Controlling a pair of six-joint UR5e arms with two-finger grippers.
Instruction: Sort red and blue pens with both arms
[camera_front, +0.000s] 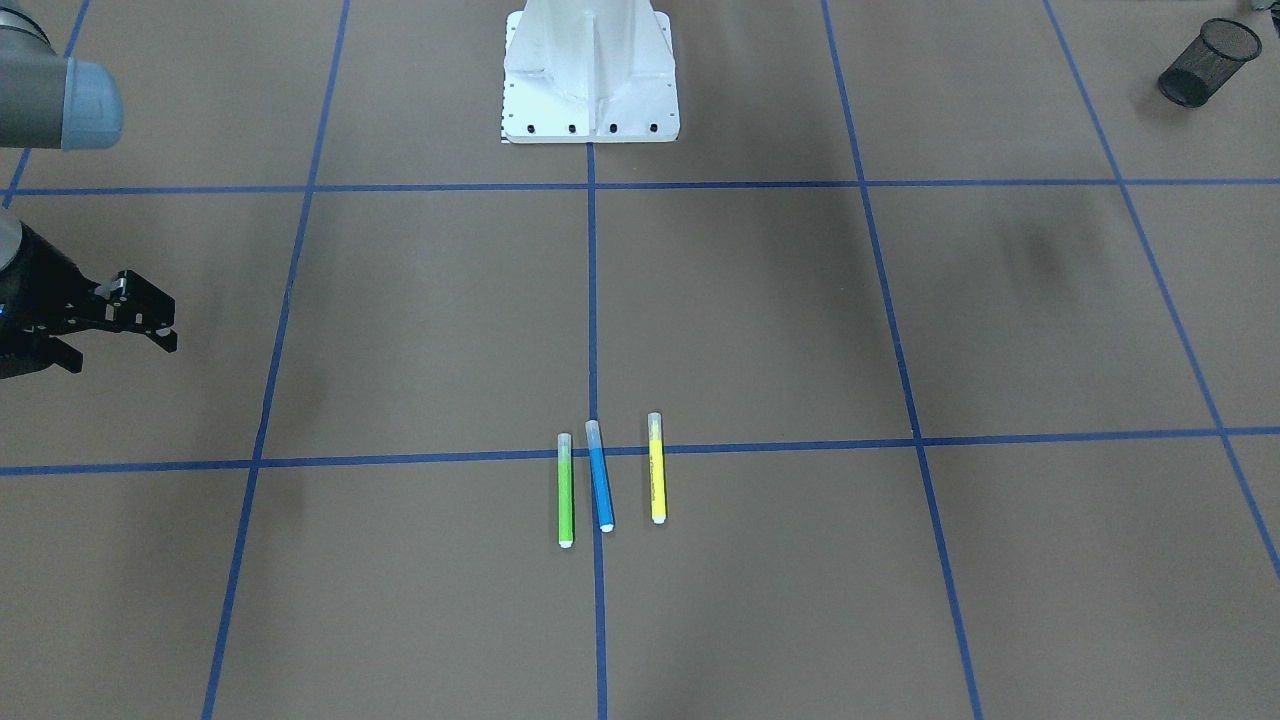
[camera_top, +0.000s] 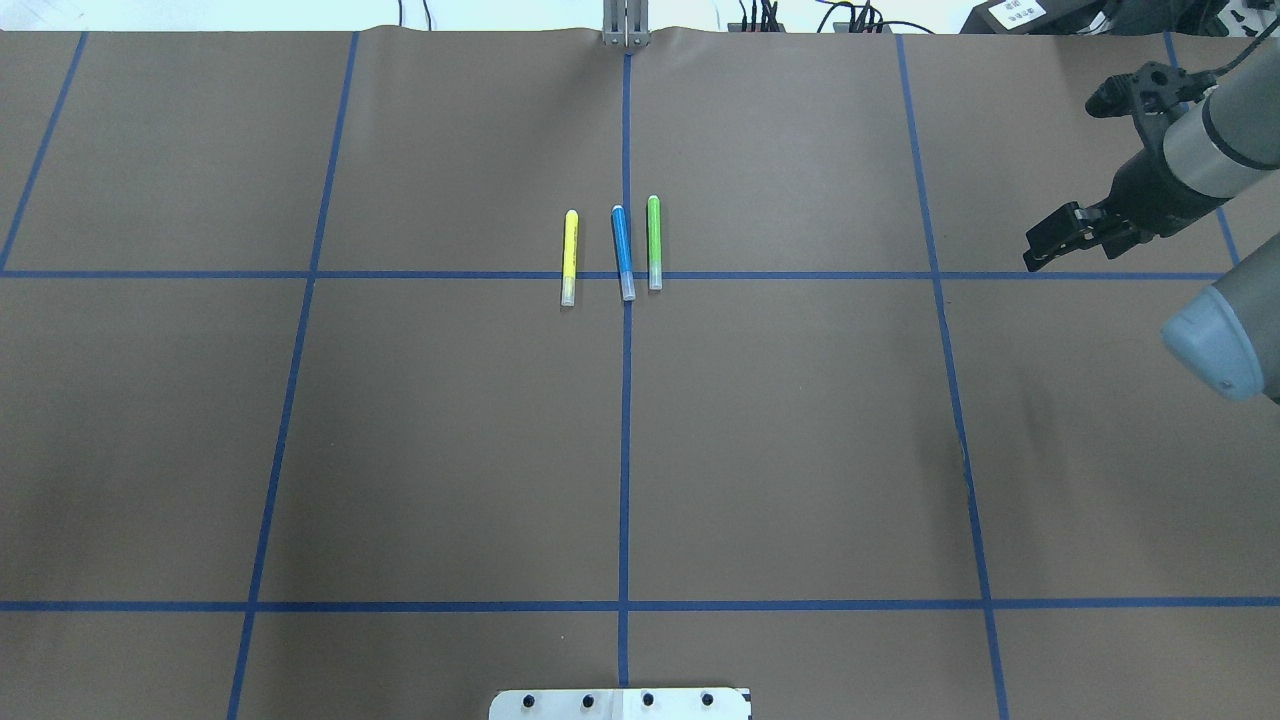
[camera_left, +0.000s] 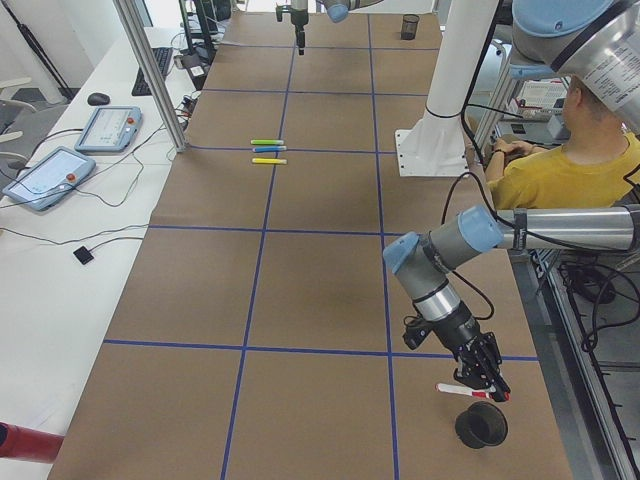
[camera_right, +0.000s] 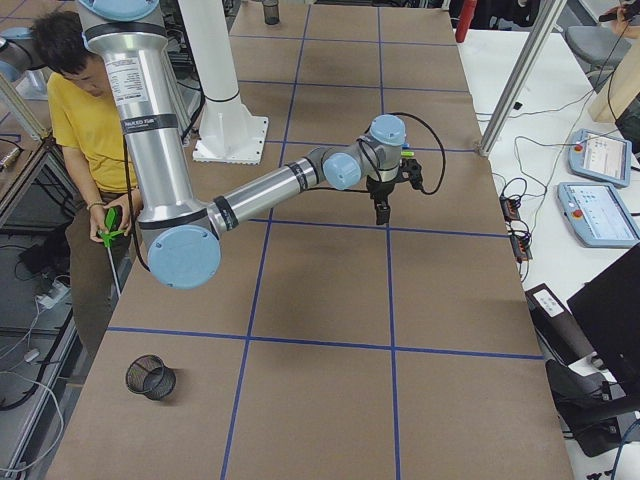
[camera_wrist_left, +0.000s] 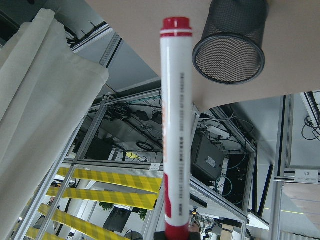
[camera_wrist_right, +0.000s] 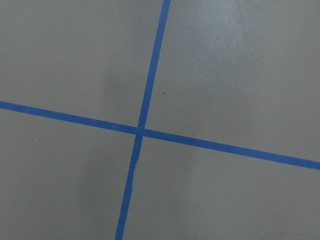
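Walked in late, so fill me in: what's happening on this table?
The left gripper holds the red pen in the air close to a black mesh cup at its end of the table. The right gripper hovers open and empty over the other end. The blue pen lies at the table's middle, between a yellow marker and a green marker, not yet picked up.

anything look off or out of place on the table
Nothing spilled or damaged. The blue pen lies slightly askew between the straight green marker and yellow marker, nearer the green one. The left gripper holds the red pen sideways by the cup, not tip-down.
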